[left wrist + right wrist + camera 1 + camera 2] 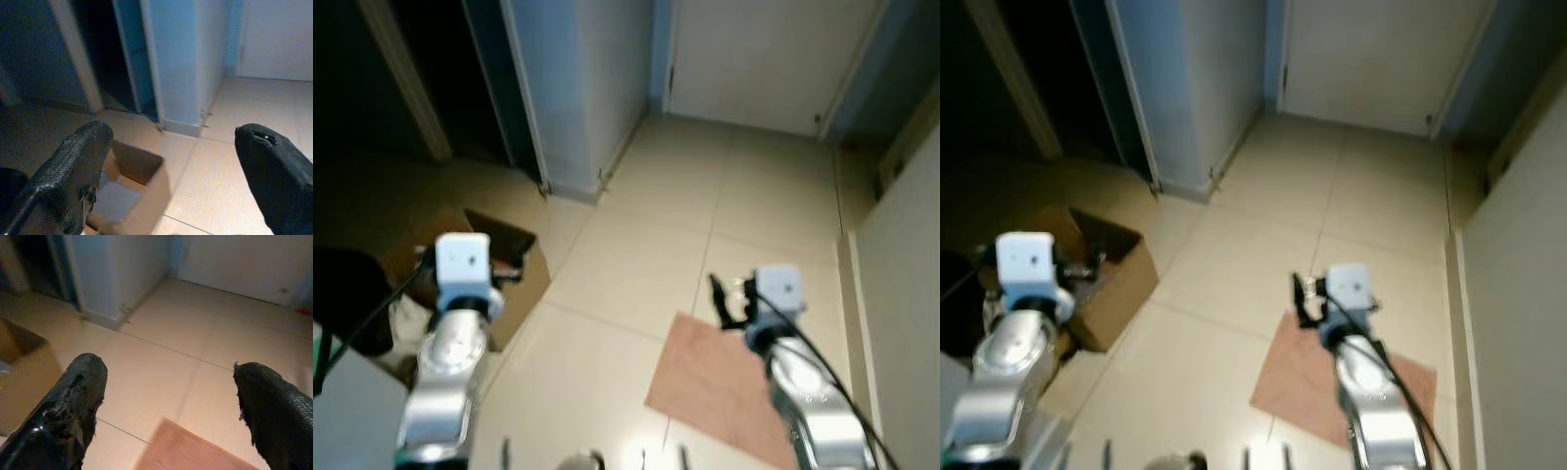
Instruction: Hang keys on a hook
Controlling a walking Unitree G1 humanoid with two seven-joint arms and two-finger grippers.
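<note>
My left gripper (171,142) is held out in front of me over the floor, open, with nothing between its two black fingers (73,166). Below and ahead of it lies an open cardboard box (132,186). My right gripper (168,372) is also open and holds nothing. It hovers above the far edge of a pinkish floor mat (715,382). In the left eye view both silver arms reach forward, the left arm (450,352) beside the box and the right arm (803,392) over the mat.
A hallway of pale floor tiles (656,225) runs ahead to a closed white door (764,59). A blue-white wall corner (578,88) juts out on the left, with a dark doorway (411,69) beyond it. A wall (901,294) runs close on the right. A dark object (347,294) sits at the far left.
</note>
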